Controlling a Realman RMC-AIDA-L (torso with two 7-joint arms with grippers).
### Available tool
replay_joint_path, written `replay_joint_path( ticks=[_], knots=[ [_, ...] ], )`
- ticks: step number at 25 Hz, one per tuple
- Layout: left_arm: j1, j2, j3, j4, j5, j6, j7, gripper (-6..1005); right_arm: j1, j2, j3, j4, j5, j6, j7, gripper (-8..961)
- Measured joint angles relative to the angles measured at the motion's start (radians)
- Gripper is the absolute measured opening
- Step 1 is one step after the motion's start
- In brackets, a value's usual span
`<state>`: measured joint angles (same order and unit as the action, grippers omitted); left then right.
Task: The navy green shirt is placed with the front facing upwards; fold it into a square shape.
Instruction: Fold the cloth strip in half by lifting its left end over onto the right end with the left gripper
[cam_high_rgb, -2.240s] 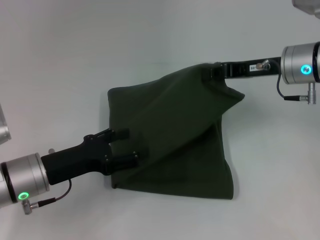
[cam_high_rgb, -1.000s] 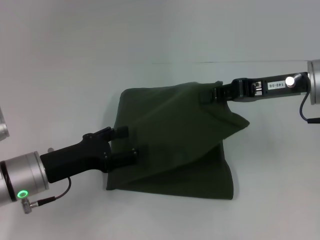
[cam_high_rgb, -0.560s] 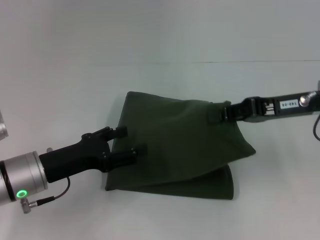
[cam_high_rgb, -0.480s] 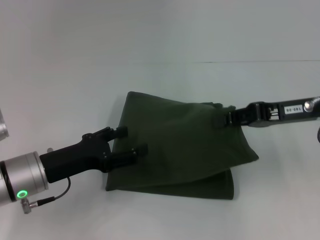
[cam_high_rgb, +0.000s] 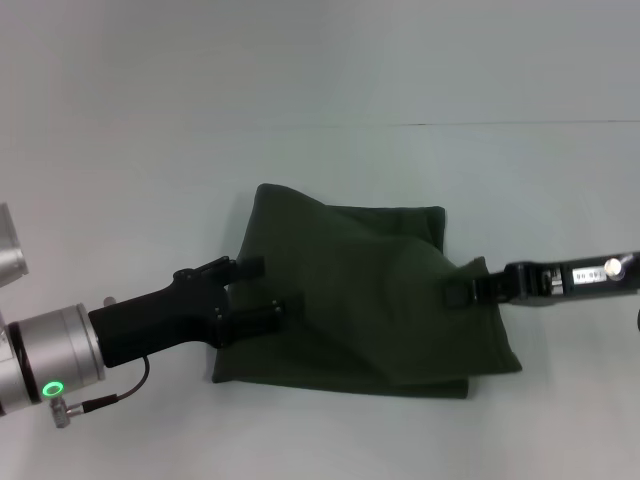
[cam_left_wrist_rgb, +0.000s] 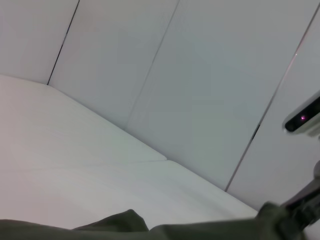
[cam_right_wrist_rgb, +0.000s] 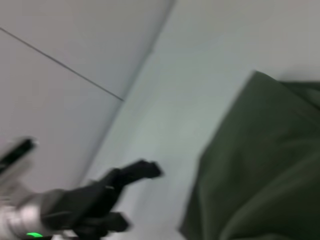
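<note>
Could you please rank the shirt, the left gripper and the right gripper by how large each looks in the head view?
1. The navy green shirt, by far the largest.
2. The left gripper; it sits wide open, which inflates it.
3. The right gripper, smallest as shown, partly behind cloth.

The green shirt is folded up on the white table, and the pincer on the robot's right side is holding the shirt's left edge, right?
Not quite. The right pincer is at the right edge of the green shirt, not the left. It is the left pincer that sits at the left edge. The head view shows this. The shirt does lie folded on the white table.
</note>
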<state>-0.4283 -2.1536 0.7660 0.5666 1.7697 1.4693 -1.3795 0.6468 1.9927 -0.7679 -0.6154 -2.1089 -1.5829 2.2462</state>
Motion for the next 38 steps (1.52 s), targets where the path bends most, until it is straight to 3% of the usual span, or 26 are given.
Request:
replay_joint_path(
  ticks=[6,12,17,25,31,38],
  knots=[
    [-0.005,-0.001,0.002,-0.001,0.002,-0.001,0.001,918,-0.020,-0.009,0.007,0.056,-0.029,0.085,-0.004,137],
    [-0.016,-0.002,0.004,-0.001,0.003,-0.002,0.001,918,-0.028,-0.012,0.031,0.056,-0.026,0.092,-0.004,325],
    [-0.022,-0.004,0.005,-0.001,0.003,-0.004,0.003,918,-0.032,-0.013,0.052,0.057,-0.027,0.121,0.002,574],
    [-0.025,-0.006,0.006,-0.001,0.004,-0.036,0.004,917,-0.040,-0.026,0.091,0.094,-0.025,0.134,0.012,787],
    [-0.029,-0.004,0.006,-0.001,0.004,-0.038,0.004,919,-0.057,-0.047,0.116,0.102,-0.021,0.107,0.033,879],
    [-0.038,-0.003,0.006,-0.001,0.004,-0.039,0.004,919,-0.057,-0.050,0.157,0.109,-0.020,0.073,0.046,871]
  ],
)
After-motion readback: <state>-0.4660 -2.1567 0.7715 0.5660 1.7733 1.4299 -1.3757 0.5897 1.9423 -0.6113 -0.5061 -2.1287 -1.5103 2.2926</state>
